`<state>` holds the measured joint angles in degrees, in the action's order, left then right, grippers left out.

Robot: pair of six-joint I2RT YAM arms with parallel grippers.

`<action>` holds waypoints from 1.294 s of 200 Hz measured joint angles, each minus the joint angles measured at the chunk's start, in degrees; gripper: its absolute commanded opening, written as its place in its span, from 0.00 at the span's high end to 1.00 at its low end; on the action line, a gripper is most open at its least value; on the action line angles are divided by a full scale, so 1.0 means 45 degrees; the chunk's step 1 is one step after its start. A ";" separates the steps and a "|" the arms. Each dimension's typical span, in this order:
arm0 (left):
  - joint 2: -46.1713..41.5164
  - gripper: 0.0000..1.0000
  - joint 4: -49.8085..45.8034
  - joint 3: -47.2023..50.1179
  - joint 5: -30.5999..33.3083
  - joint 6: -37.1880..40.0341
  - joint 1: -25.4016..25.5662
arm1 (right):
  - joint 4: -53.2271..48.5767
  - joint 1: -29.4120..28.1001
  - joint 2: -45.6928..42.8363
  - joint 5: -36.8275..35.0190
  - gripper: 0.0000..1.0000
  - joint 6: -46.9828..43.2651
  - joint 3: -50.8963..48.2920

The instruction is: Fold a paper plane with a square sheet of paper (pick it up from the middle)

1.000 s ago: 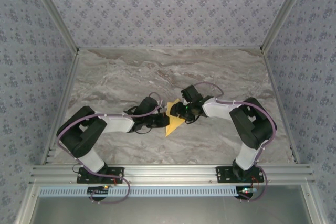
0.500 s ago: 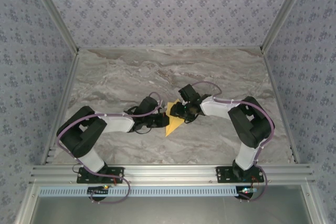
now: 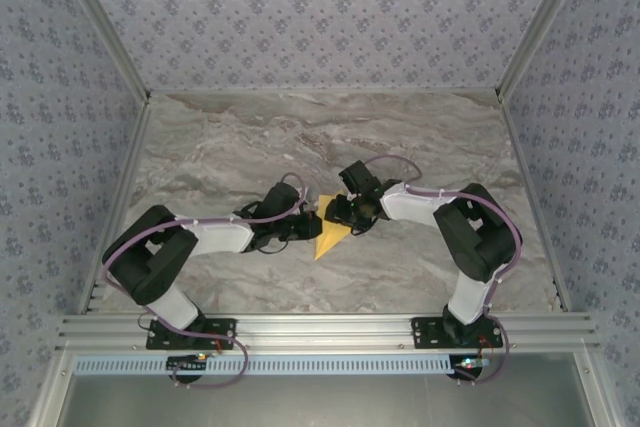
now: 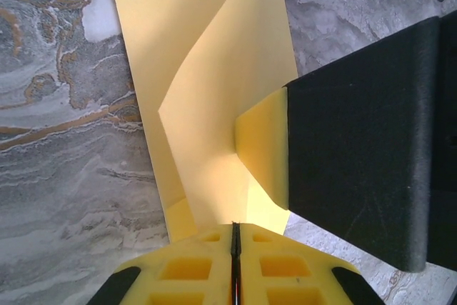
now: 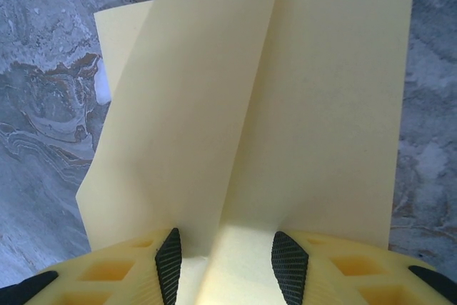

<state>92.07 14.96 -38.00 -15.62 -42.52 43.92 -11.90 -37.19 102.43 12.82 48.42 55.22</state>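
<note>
The grey marbled tabletop point(image 3: 250, 137) is taking up the floor of the enclosure, with flower-patterned walls point(image 3: 320, 17) rising on its left, far and right sides. The left arm point(image 3: 215, 237) and the right arm point(image 3: 440, 209) are both reaching inward from the near edge, and their ends are meeting near the middle of the tabletop.

The yellow sheet of paper point(image 3: 330, 239) is lying there between the two arm ends, partly folded, with one pointed corner aiming toward the near edge. In the left wrist view the yellow sheet of paper point(image 4: 207, 105) is resting on the marble with one flap lifting up along a diagonal crease. In the right wrist view point(image 5: 321, 105) a long raised fold is running away from the camera down its middle.

The left fingers point(image 3: 310, 226) are just above the near edge of the paper: seen from the wrist, these left fingers point(image 4: 214, 251) are clenched together with only a thin dark slit between them.

The right fingers point(image 3: 338, 213) are standing apart. Their black pads point(image 5: 169, 258) are sitting on either side of the raised fold, straddling it without clamping it. From the left wrist, one of the right fingers point(image 4: 357, 141) is pressing its yellow tip against the lifted flap.
</note>
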 measured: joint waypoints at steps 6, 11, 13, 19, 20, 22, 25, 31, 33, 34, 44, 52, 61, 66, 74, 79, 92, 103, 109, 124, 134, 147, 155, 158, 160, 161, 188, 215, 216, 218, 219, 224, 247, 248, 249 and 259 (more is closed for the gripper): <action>0.0019 0.89 0.0000 -0.0019 0.0000 0.0000 0.0000 | -0.0005 0.0000 0.0000 -0.0005 0.54 0.0010 0.0000; 0.0053 0.89 0.0019 -0.0034 0.0000 0.0000 0.0000 | -0.0005 0.0000 0.0000 -0.0005 0.54 0.0019 0.0005; 0.0063 0.89 0.0015 -0.0049 0.0000 0.0000 0.0000 | -0.0010 0.0000 0.0000 -0.0010 0.54 0.0029 0.0000; 0.0117 0.89 0.0015 -0.0078 0.0000 0.0000 0.0000 | -0.0015 0.0000 0.0000 -0.0010 0.54 0.0044 0.0000; 0.0121 0.89 0.0015 -0.0083 0.0000 0.0000 0.0000 | -0.0015 0.0000 0.0000 -0.0015 0.55 0.0049 0.0000; 0.0141 0.89 0.0019 -0.0097 0.0000 0.0000 0.0000 | -0.0015 0.0000 0.0000 -0.0015 0.55 0.0049 0.0000; 0.0160 0.89 0.0019 -0.0112 0.0000 0.0000 0.0000 | -0.0019 0.0000 0.0000 -0.0015 0.55 0.0049 0.0000; 0.0219 0.89 0.0024 -0.0146 0.0005 0.0000 0.0000 | -0.0024 0.0000 0.0000 -0.0029 0.55 0.0053 0.0000; 0.0223 0.89 0.0024 -0.0151 0.0000 0.0000 0.0000 | -0.0024 0.0000 0.0000 -0.0034 0.55 0.0053 0.0000; 0.0233 0.89 0.0024 -0.0155 0.0005 0.0000 0.0000 | -0.0024 0.0000 0.0000 -0.0034 0.55 0.0049 0.0000; 0.0287 0.89 0.0034 -0.0165 0.0005 0.0000 0.0000 | -0.0034 0.0000 0.0000 -0.0049 0.56 0.0053 0.0000; 0.0321 0.89 0.0039 -0.0170 0.0005 0.0000 -0.0005 | -0.0034 0.0000 0.0000 -0.0053 0.56 0.0058 0.0000; 0.0384 0.89 0.0039 -0.0170 0.0005 0.0000 -0.0010 | -0.0039 0.0000 0.0000 -0.0053 0.57 0.0063 0.0000; 0.0423 0.89 0.0034 -0.0180 0.0005 0.0000 -0.0010 | -0.0044 0.0000 0.0000 -0.0063 0.57 0.0068 0.0000; 0.0481 0.89 0.0039 -0.0189 0.0005 0.0005 -0.0015 | -0.0044 0.0000 0.0000 -0.0092 0.57 0.0097 -0.0005; 0.0505 0.89 0.0044 -0.0194 0.0005 0.0005 -0.0015 | -0.0044 0.0000 0.0000 -0.0102 0.57 0.0107 -0.0010; 0.0554 0.90 0.0049 -0.0194 0.0005 0.0005 -0.0015 | -0.0039 0.0000 0.0000 -0.0117 0.57 0.0155 -0.0015; 0.0593 0.89 0.0044 -0.0214 0.0005 0.0005 -0.0015 | -0.0029 0.0000 0.0000 -0.0136 0.58 0.0189 -0.0034; 0.0597 0.90 0.0049 -0.0214 0.0005 0.0010 -0.0015 | -0.0029 -0.0010 -0.0005 -0.0141 0.58 0.0194 -0.0039; 0.0636 0.90 0.0044 -0.0248 0.0005 0.0058 -0.0024 | -0.0029 -0.0010 -0.0005 -0.0151 0.58 0.0209 -0.0039; 0.0714 0.90 0.0049 -0.0316 0.0000 0.0097 -0.0024 | -0.0024 -0.0010 -0.0010 -0.0160 0.58 0.0248 -0.0049; 0.0821 0.90 0.0058 -0.0393 0.0000 0.0117 -0.0024 | -0.0019 -0.0015 -0.0015 -0.0199 0.59 0.0291 -0.0073; 0.0874 0.90 0.0058 -0.0408 0.0000 0.0141 -0.0024 | -0.0015 -0.0019 -0.0015 -0.0219 0.60 0.0301 -0.0073; 0.0894 0.90 0.0053 -0.0413 0.0000 0.0146 -0.0024 | -0.0015 -0.0019 -0.0015 -0.0233 0.60 0.0301 -0.0078; 0.0903 0.90 0.0053 -0.0413 0.0000 0.0151 -0.0024 | -0.0015 -0.0019 -0.0015 -0.0238 0.60 0.0306 -0.0078; 0.0903 0.90 0.0053 -0.0413 0.0000 0.0151 -0.0024 | -0.0015 -0.0019 -0.0015 -0.0243 0.60 0.0306 -0.0078; 0.1073 0.90 0.0053 -0.0437 0.0000 0.0204 -0.0024 | 0.0024 -0.0019 -0.0029 -0.0243 0.60 0.0345 -0.0131; 0.1093 0.90 0.0058 -0.0442 0.0000 0.0204 -0.0024 | 0.0039 -0.0019 -0.0039 -0.0243 0.60 0.0350 -0.0131; 0.1093 0.90 0.0058 -0.0442 0.0000 0.0204 -0.0024 | 0.0039 -0.0019 -0.0039 -0.0248 0.60 0.0350 -0.0131; 0.1093 0.90 0.0053 -0.0442 0.0000 0.0204 -0.0024 | 0.0039 -0.0019 -0.0039 -0.0243 0.60 0.0350 -0.0131; 0.1088 0.90 0.0053 -0.0442 0.0000 0.0204 -0.0024 | 0.0039 -0.0019 -0.0039 -0.0243 0.60 0.0350 -0.0131; 0.1093 0.90 0.0053 -0.0442 0.0000 0.0204 -0.0024 | 0.0039 -0.0019 -0.0039 -0.0248 0.60 0.0350 -0.0131; 0.1093 0.90 0.0053 -0.0442 0.0000 0.0219 -0.0024 | 0.0049 -0.0019 -0.0039 -0.0248 0.60 0.0379 -0.0131; 0.1093 0.90 0.0053 -0.0442 0.0000 0.0228 -0.0024 | 0.0049 -0.0019 -0.0039 -0.0248 0.60 0.0379 -0.0131; 0.1093 0.90 0.0053 -0.0442 0.0000 0.0228 -0.0024 | 0.0049 -0.0019 -0.0039 -0.0248 0.60 0.0384 -0.0131; 0.1093 0.91 0.0053 -0.0442 0.0000 0.0243 -0.0024 | 0.0044 -0.0019 -0.0039 -0.0257 0.62 0.0384 -0.0136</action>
<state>96.99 15.20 -39.99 -15.62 -41.43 43.81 -11.70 -37.28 102.26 11.66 50.15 54.61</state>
